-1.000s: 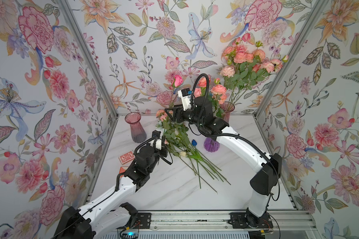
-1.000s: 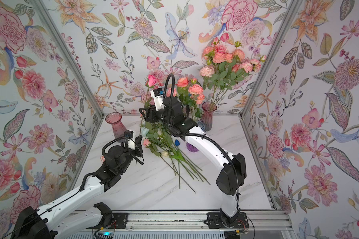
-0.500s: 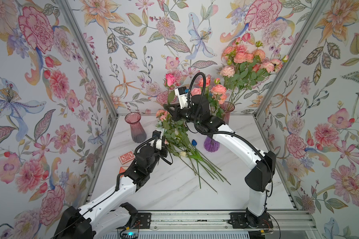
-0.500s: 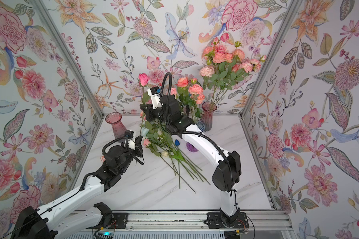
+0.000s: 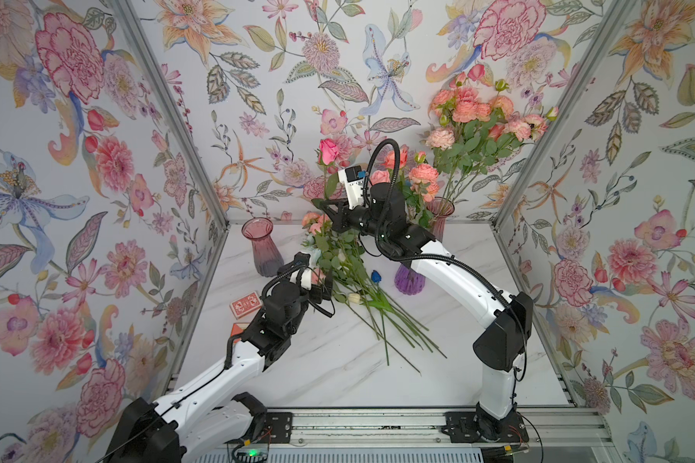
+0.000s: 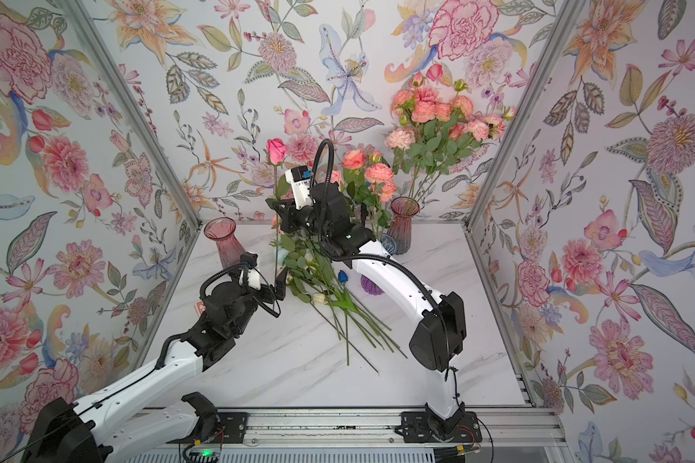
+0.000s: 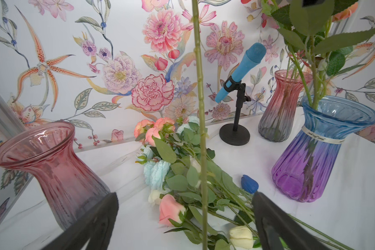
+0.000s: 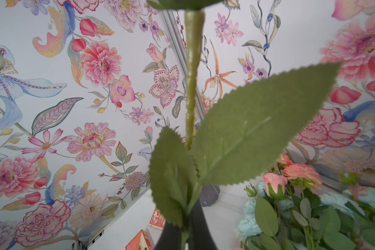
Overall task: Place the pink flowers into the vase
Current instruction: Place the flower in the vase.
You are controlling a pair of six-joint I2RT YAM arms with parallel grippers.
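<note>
**Task item.** The pink flowers (image 5: 478,116) are long, green-stemmed, leafy roses and ruffled blooms in pink, salmon and coral. They are in four places:
- One bunch stands in the pink-to-grey vase (image 5: 440,216) at the back of the worktop (image 5: 338,373).
- A smaller bunch (image 5: 420,176) stands in the blue-to-purple vase (image 7: 307,168).
- More lie in a loose pile (image 5: 338,256) at mid-worktop, mixed with pale-blue blooms (image 7: 158,173) and a cream bud (image 7: 240,237).
- A single pink rose (image 5: 328,150) is held upright above the pile.

The empty pink vase (image 5: 259,248) stands near the left wall.

**End effectors.** The right end effector (image 5: 330,208) is pressed together on the stem of the pink rose, below its leaves. The left end effector (image 7: 184,195) is spread wide. The rose stem passes between its fingers (image 7: 95,223), clear of both.

**Markings.** A white band (image 7: 323,137) around the neck of the blue-to-purple vase carries script too small to read. A red patterned card pack (image 5: 245,303) lies beside the left arm, and its print is not legible.

**Obstructions.**
- In both top views the right arm covers part of the blue-to-purple vase.
- In the right wrist view the rose bloom is cut off at the frame edge, and a leaf (image 8: 258,121) masks a little of the fingertips.
- A blue microphone (image 7: 240,71) on a black stand is visible only in the left wrist view.
</note>
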